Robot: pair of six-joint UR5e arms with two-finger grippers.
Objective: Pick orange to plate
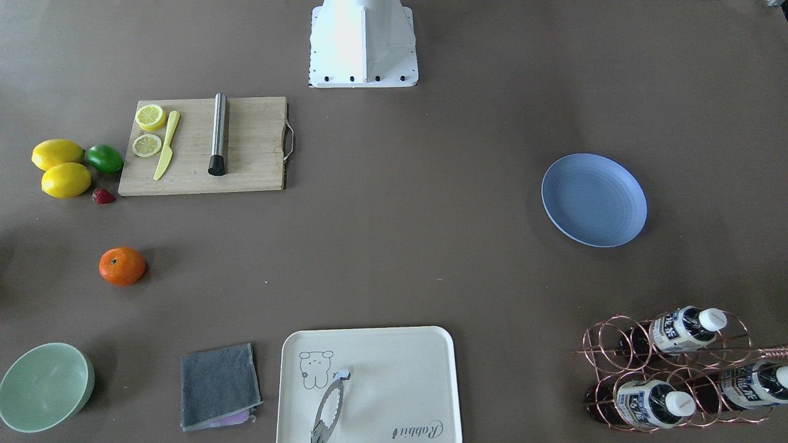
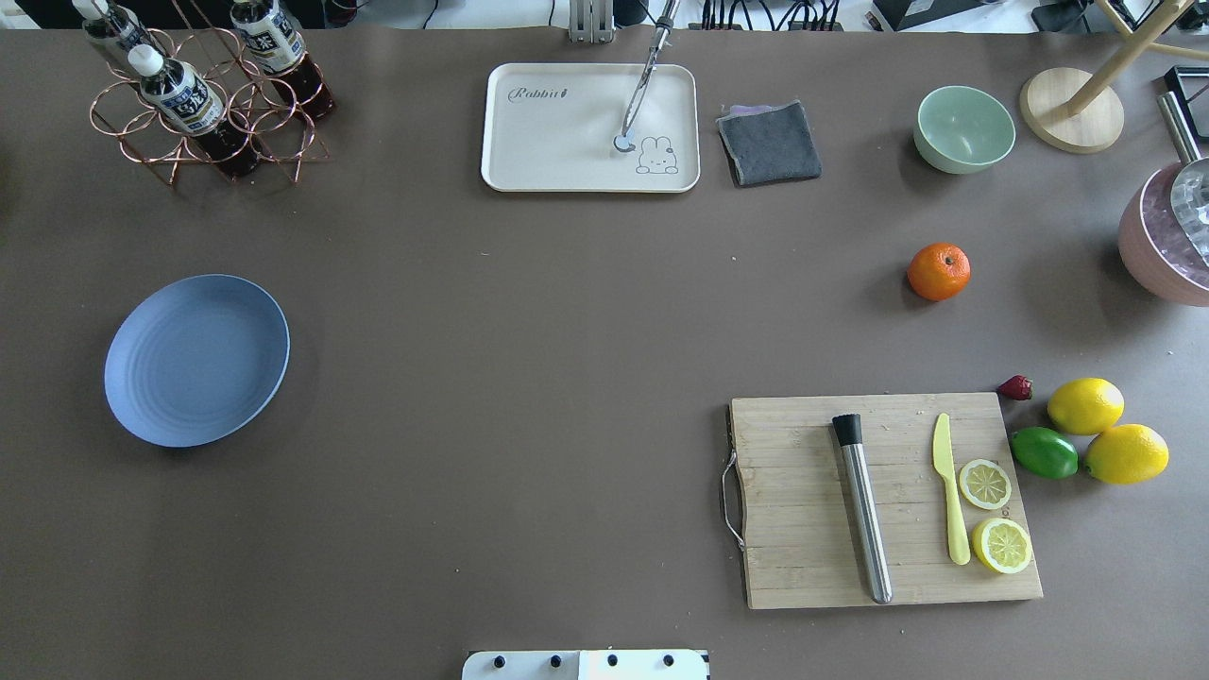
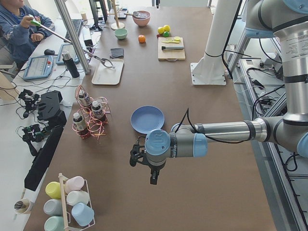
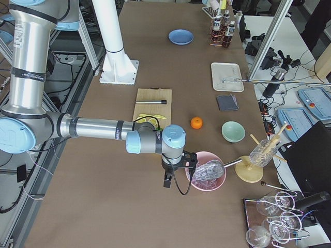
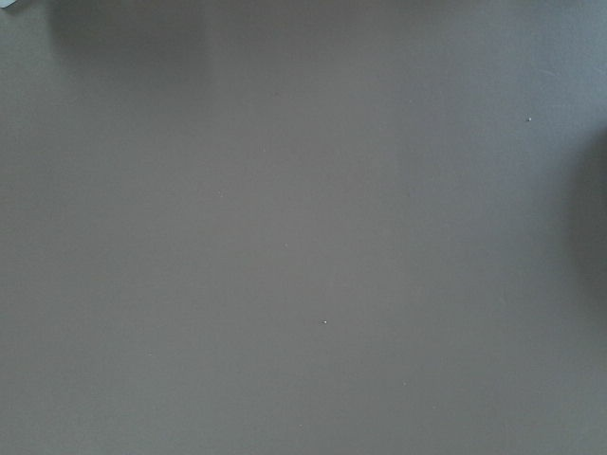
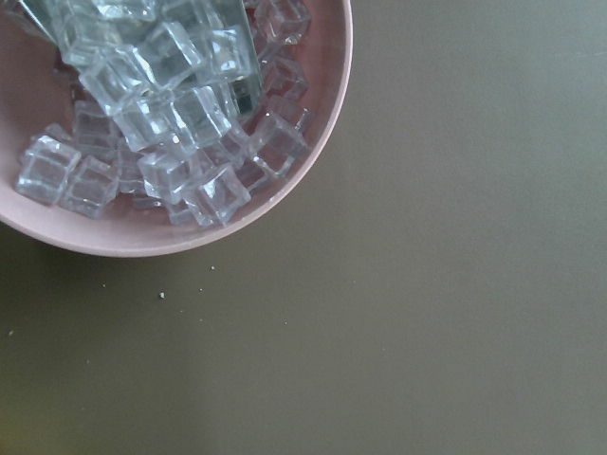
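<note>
On the robot's right half of the table, out on bare brown tabletop [image 2: 567, 331]: orange [image 2: 938, 272], alone, touching nothing. Lies between the pale green bowl [image 2: 963, 128] and the wooden cutting board [image 2: 888, 501], apart from both, with the pink bowl [image 2: 1166, 247] of ice cubes [image 6: 180, 161] further out toward the table's end.

Probably light and firm with a little give. Dimpled peel, so likely fair grip for the pads. Round enough to roll away if nudged off-centre. Best taken from straight above, across the widest girth, one finger on either side, squeezing just enough to stop slip and no harder, for fear of bruising.

Near-spherical, so no real long axis to line up with; any wrist turn about the vertical about as good as another. Dark stem dimple facing roughly upward in the front-facing view.

Well apart, on the left half: plate [image 2: 196, 360], flat, bare, nothing on it. A long carry across the table, by the look of things.

Right gripper [image 4: 167, 178] hanging just beside the pink bowl, nearer the table's end than the orange. Left gripper [image 3: 152, 174] over bare table beyond the plate. Both caught only in the side views, so cannot tell whether parted or clenched.
</note>
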